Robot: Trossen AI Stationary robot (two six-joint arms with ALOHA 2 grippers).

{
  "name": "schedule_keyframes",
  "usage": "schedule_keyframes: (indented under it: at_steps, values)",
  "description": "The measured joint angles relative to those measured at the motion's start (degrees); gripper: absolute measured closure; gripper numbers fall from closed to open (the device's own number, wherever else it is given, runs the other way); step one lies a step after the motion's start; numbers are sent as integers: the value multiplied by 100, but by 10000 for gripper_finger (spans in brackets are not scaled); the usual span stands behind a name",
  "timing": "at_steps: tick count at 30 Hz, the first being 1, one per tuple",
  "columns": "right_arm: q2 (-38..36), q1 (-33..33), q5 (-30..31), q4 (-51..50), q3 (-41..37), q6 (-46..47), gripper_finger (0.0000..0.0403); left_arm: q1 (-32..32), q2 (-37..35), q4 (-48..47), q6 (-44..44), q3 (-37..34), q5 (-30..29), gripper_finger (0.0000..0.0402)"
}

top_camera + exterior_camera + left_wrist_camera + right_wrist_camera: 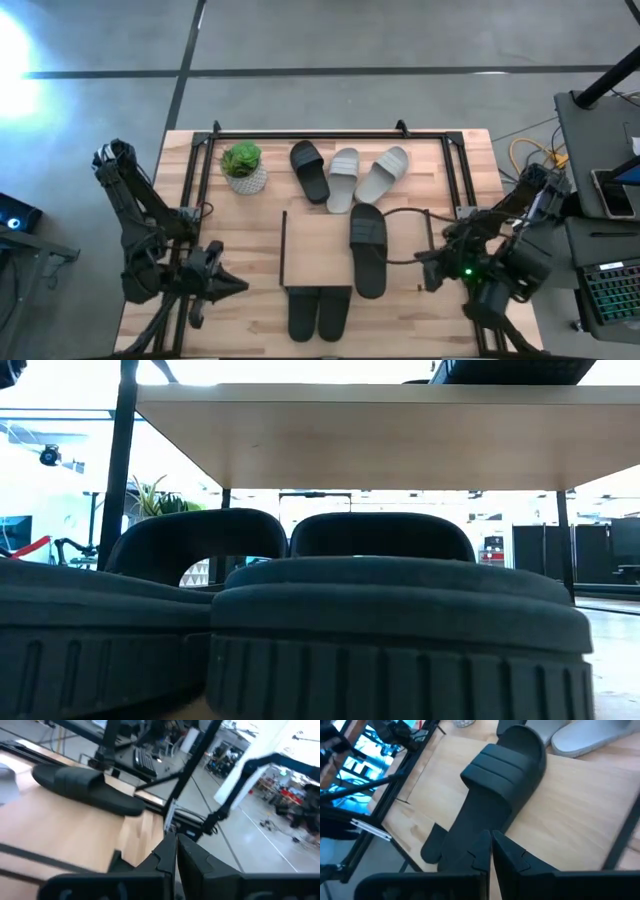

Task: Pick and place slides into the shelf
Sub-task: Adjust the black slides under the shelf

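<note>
The shelf [315, 250] stands mid-table, its plank top [400, 430] seen from below in the low view. Two black slides [305, 312] [335, 312] sit side by side under it on their soles, filling the low view [190, 620] [400, 630]. A third black slide [368, 250] [495, 785] [85, 787] lies on the plank top, its heel past the near edge. Another black slide [310, 170] and two grey slides [342, 180] [383, 175] lie beyond the shelf. My left gripper [235, 285] [175, 855] is shut, left of the shelf. My right gripper [425, 270] [490, 850] is shut, right of the third slide's heel, apart from it.
A small potted plant [243, 167] stands at the far left of the tabletop. Black rails [330, 133] frame the table's far edge and sides. A cable [405, 215] curves over the shelf's right part. Bare wood lies between the left gripper and the shelf.
</note>
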Motion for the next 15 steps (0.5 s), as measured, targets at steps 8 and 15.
schedule_keyframes:
  at_steps: [8,15]
  values:
    - [-37,-1171,-455,508,-53,-1593,392,1073,-99,684,1024,-11,364,402]
    - [-596,-2855,-1045,529,-55,-3673,392,3008,-431,476,1152,-17,1911,402]
